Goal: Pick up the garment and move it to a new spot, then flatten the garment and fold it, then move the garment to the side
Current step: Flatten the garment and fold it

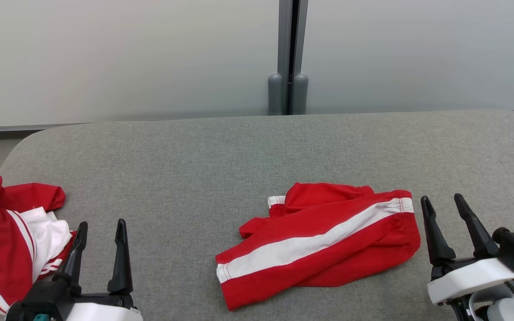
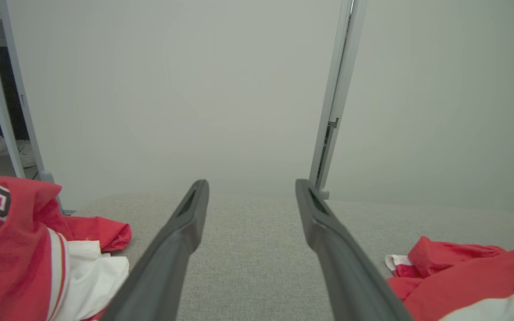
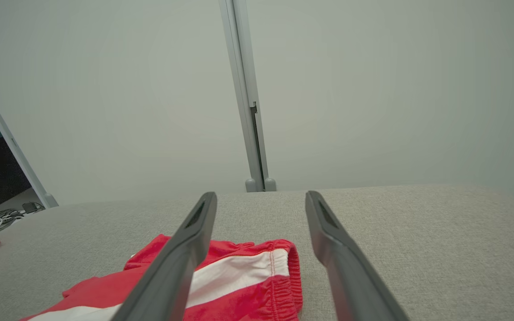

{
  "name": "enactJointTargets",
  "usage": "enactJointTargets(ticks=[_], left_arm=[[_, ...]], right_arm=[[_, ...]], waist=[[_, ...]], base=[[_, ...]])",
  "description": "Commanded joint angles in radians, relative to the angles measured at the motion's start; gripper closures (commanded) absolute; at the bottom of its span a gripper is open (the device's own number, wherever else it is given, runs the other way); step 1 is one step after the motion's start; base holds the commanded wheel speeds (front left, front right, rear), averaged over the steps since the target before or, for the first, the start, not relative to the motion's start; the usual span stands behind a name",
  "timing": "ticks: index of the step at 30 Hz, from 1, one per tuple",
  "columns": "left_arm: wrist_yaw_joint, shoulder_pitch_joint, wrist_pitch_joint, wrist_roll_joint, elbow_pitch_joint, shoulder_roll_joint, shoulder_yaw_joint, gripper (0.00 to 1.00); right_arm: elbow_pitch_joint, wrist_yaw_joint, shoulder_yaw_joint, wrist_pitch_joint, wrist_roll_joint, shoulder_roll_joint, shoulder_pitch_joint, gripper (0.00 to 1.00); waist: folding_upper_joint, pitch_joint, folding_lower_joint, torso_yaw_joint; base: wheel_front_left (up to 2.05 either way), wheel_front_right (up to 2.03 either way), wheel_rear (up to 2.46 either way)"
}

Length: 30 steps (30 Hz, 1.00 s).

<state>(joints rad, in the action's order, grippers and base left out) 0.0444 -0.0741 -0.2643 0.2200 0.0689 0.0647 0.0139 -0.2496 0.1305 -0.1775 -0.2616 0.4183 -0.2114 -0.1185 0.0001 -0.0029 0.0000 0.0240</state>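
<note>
Outboard of my left gripper (image 1: 101,222) the garment (image 1: 2,240) runs off the edge, and I can't read its crumpled lettering. Inboard of my right gripper (image 3: 260,196), one finger (image 3: 172,276) hides part of the striped cloth (image 3: 239,273).

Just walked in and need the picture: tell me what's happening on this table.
Both arms of a robot rest low over a grey padded table, and nothing is held: the left tool and right tool stand open. The crumpled red-and-white jersey lies at the table's left edge, beside the left tool. A red cloth with a white stripe lies mid-table, nearer the right tool. The jersey is not yet picked up.
</note>
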Motion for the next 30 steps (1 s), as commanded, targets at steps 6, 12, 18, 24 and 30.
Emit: enactJointTargets(ticks=[6, 12, 18, 24, 30], left_arm=[[0.016, 0.004, 0.000, -0.013, 0.005, -0.005, 0.014, 0.00], [0.025, 0.008, 0.000, -0.018, 0.002, -0.010, 0.020, 0.00], [0.029, 0.010, 0.000, -0.021, 0.005, -0.012, 0.023, 0.00], [0.032, 0.012, 0.000, -0.022, 0.004, -0.013, 0.025, 0.00], [0.031, 0.013, 0.000, 0.000, 0.008, -0.013, 0.018, 0.00]], right_arm=[[-0.005, 0.001, 0.000, -0.005, -0.002, -0.003, -0.011, 0.00], [-0.007, 0.001, 0.000, -0.005, 0.003, -0.005, -0.011, 0.00], [-0.008, 0.001, 0.000, -0.005, 0.008, -0.006, -0.011, 0.00], [-0.008, 0.001, 0.001, -0.005, 0.007, -0.007, -0.012, 0.00], [-0.006, 0.001, 0.011, -0.005, 0.008, -0.009, -0.013, 0.00]], waist=[[-0.0001, 0.000, 0.0000, -0.004], [-0.0001, 0.001, 0.0000, -0.005], [-0.0001, 0.003, 0.0000, -0.005], [-0.0001, 0.004, 0.0000, -0.005], [-0.0001, 0.003, 0.0000, -0.008]], base=[[0.00, 0.00, 0.00], [0.00, 0.00, 0.00], [0.00, 0.00, 0.00], [0.00, 0.00, 0.00], [0.00, 0.00, 0.00]])
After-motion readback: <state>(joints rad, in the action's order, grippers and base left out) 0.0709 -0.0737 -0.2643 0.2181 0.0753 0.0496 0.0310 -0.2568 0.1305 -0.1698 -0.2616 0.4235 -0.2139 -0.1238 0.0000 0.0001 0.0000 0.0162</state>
